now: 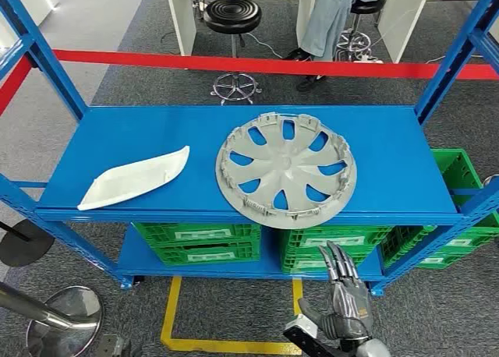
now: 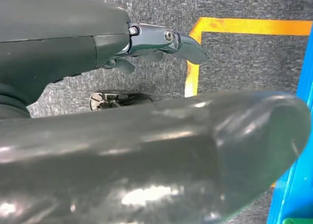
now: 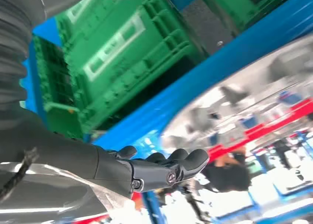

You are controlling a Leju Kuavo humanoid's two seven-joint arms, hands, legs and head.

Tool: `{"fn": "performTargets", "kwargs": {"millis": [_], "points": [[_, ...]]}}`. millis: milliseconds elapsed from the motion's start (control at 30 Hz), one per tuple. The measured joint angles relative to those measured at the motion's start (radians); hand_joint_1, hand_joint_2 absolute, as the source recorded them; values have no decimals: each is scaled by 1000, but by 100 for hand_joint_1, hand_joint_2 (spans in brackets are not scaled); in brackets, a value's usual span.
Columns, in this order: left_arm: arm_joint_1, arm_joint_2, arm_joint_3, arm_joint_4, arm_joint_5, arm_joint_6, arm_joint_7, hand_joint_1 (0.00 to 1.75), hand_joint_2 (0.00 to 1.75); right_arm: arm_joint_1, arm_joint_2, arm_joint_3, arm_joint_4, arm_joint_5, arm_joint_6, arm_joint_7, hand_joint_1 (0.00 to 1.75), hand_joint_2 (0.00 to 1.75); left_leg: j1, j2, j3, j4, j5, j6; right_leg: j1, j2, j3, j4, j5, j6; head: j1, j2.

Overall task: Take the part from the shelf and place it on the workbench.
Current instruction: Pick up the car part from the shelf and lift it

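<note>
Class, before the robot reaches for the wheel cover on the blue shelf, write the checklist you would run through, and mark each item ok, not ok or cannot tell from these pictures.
1. Wheel cover lies flat on the shelf top, front edge at the shelf lip: ok.
2. Right hand holds nothing, fingers extended: ok.
3. Right hand raised to shelf height: not ok, it is below the top board, in front of the green crates.
4. White trim piece lies apart from the cover: ok.
5. Left hand free: cannot tell.
6. Workbench ready: cannot tell.
</note>
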Motion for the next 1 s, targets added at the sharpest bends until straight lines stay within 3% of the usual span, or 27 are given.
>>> {"fn": "performTargets", "kwargs": {"millis": [433,700,1000], "points": [[-17,3,-32,0,-58,1,47,0,0,-122,-85,243,1,260,-61,239,0,175,0,0,1,0,0,0,0,0,0,0,0,0,0,0],[-34,10,-55,0,-100,1,81,0,0,-261,-131,379,58,394,-86,388,0,175,0,0,1,0,1,-1,0,0,0,0,1,0,0,0],[-57,16,-74,0,-142,-10,112,0,0,-454,-145,437,214,391,-18,427,0,175,0,0,1,0,2,-1,0,0,0,0,1,0,0,0]]}}
